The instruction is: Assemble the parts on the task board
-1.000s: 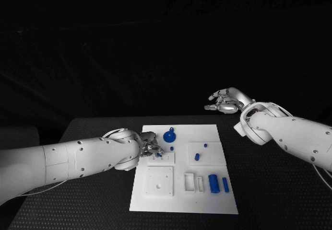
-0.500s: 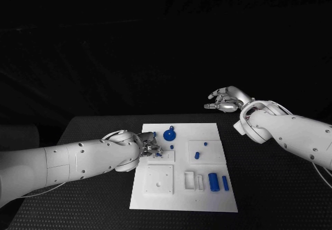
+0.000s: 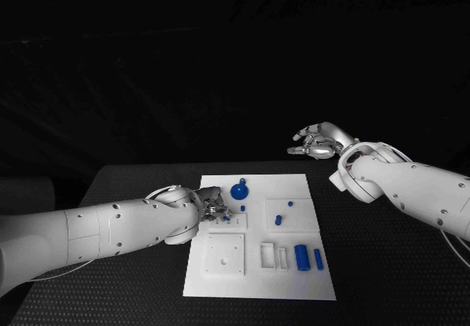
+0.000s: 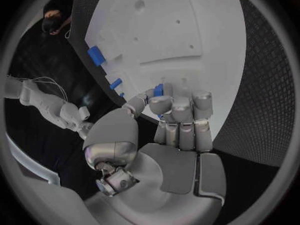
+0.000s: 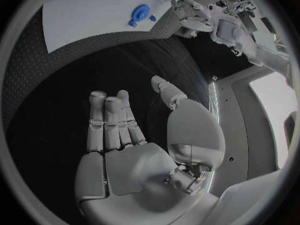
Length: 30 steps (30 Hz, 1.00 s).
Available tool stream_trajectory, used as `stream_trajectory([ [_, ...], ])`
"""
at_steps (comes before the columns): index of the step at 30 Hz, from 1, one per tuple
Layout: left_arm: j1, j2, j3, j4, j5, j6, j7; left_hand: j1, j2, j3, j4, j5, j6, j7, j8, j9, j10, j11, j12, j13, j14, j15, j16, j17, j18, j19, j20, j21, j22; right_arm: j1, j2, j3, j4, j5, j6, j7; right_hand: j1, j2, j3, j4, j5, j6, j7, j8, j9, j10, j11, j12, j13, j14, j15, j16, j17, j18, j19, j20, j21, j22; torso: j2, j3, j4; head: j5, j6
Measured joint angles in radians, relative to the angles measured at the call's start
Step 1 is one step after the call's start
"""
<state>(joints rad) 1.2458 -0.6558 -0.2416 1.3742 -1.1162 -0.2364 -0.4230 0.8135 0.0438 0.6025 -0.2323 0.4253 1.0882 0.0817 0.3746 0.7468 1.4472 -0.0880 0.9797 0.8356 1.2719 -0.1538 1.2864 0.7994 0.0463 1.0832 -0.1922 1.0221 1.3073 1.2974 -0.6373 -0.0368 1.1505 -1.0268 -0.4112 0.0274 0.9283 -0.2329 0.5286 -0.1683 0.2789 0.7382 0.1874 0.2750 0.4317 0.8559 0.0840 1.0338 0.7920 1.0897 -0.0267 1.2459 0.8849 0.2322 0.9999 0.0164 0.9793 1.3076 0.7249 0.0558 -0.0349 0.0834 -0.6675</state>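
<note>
Risk: your left robot hand (image 4: 178, 130) pinches a small blue part (image 4: 159, 90) above the task board (image 3: 294, 285); misalignment could drop it. Right robot hand (image 3: 315, 143) hovers empty, fingers apart.

Left hand (image 3: 214, 212) curled low, right hand (image 3: 315, 143) raised, loosely curled

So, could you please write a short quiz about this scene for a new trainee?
1. True or false: the silver right hand rests on the white rectangular task board.
2. Which hand pinches a small blue part: A) the silver left hand, B) the right hand, C) neither?
3. Fill in: the round blue part with a handle lies near the board's ___ edge, seen from the robot.

Key: 1 false, it is raised beyond the black table. 2 A. 3 far.
</note>
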Motion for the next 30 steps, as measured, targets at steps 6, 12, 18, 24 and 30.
stream_trajectory([
  [6, -0.005, 0.003, 0.0, -0.005, -0.001, 0.002, 0.001, 0.0, 0.0, 0.0, 0.0, -0.001, 0.0, 0.0, -0.002, 0.0, 0.0, 0.0, 0.0, -0.001, 0.0, 0.0, 0.0, -0.001, 0.0, 0.0, 0.0, 0.0, 0.001, 0.0, 0.001, 0.0, -0.001, 0.0, 0.002, 0.0, 0.0, 0.0, 0.0, 0.0, 0.004, -0.003, -0.001, 0.0, 0.0, 0.0, 0.0, 0.0, -0.001, 0.0, 0.0, 0.0, 0.0, 0.0, 0.0, 0.0, 0.0, 0.0, 0.0, 0.0001, 0.0001, -0.002, -0.002],
  [12, -0.008, 0.005, 0.0, -0.005, -0.002, 0.004, 0.001, -0.004, 0.001, 0.0, 0.0, -0.001, 0.0, 0.0, 0.002, 0.001, 0.0, 0.0, 0.0, -0.002, 0.0, 0.0, 0.0, -0.002, 0.0, 0.0, 0.0, 0.004, 0.001, 0.0, 0.001, 0.0, -0.001, 0.0, 0.005, -0.001, 0.0, 0.0, 0.0, 0.0, 0.004, -0.002, 0.001, 0.0, 0.0, 0.0, 0.0, 0.0, -0.002, 0.0, 0.0, 0.0, -0.001, 0.0, 0.0, 0.0, 0.0, 0.0, 0.0, 0.0001, 0.0001, -0.002, -0.004],
  [18, -0.008, 0.005, 0.0, -0.008, -0.002, 0.007, 0.0, -0.009, 0.001, -0.001, -0.002, 0.0, 0.0, 0.0, 0.002, 0.001, 0.0, 0.0, 0.0, -0.003, 0.0, 0.0, 0.004, -0.004, 0.0, 0.0, 0.0, 0.004, 0.001, 0.0, 0.002, 0.0, -0.001, 0.0, 0.007, -0.001, 0.0, 0.0, 0.0, 0.0, 0.004, -0.002, 0.001, 0.0, 0.0, 0.0, 0.0, 0.0, -0.003, 0.0, 0.0, 0.0, -0.001, 0.0, 0.0, 0.0, 0.0, 0.0, 0.0, 0.0, 0.0002, -0.002, -0.005],
  [24, -0.01, 0.007, 0.0, -0.013, -0.003, 0.011, 0.0, -0.01, 0.0, -0.001, -0.002, 0.0, 0.0, 0.0, 0.002, 0.001, 0.0, 0.0, 0.0, -0.004, 0.0, 0.0, 0.004, -0.004, 0.001, -0.001, -0.001, 0.004, 0.001, 0.0, 0.003, 0.0, -0.001, 0.0, 0.008, -0.001, 0.0, 0.0, 0.0, 0.0, 0.004, -0.001, 0.0, 0.0, 0.0, 0.0, 0.0, 0.0, -0.003, 0.0, 0.0, 0.0, -0.001, 0.0, 0.0, 0.0, -0.004, 0.0, 0.0, 0.0, 0.0005, -0.003, -0.006],
  [30, -0.012, 0.008, 0.0, -0.013, -0.003, 0.017, 0.0, -0.01, 0.0, -0.001, -0.002, 0.0, 0.0, 0.0, 0.002, 0.0, 0.0, 0.0, 0.0, -0.005, 0.0, 0.0, 0.004, -0.005, 0.001, -0.008, 0.003, 0.004, 0.0, 0.0, 0.004, 0.0, -0.003, 0.0, 0.009, -0.001, 0.0, 0.0, 0.0, 0.0, 0.004, -0.001, 0.0, 0.0, 0.0, -0.001, -0.001, 0.001, -0.004, -0.002, 0.002, 0.0, -0.001, 0.0, 0.0, 0.0, -0.004, 0.0, 0.0, 0.0, 0.0005, -0.005, -0.008],
])
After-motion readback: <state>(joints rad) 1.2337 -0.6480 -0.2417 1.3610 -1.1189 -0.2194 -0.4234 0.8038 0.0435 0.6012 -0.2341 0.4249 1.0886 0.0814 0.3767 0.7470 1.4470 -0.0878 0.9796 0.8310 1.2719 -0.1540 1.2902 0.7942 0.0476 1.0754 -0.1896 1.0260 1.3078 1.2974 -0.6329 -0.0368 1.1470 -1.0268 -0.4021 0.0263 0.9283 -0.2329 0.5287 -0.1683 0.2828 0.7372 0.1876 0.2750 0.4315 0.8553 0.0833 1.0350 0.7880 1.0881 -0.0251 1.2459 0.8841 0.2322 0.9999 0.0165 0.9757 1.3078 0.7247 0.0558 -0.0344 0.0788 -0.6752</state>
